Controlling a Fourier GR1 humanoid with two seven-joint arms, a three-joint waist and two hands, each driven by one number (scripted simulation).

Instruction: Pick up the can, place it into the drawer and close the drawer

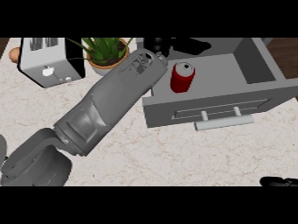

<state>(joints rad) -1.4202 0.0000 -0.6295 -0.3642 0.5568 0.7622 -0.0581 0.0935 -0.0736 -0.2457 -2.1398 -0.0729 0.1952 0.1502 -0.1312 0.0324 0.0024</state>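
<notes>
Red can point(182, 77) upright inside open drawer point(254, 65), frame upper right. Left hand point(159, 45) above it, fingers unreadable; right hand point(286, 181) at frame lower right. Next: withdraw, push drawer shut.

Can point(182, 77) upright in drawer point(241, 72), seemingly.
</notes>
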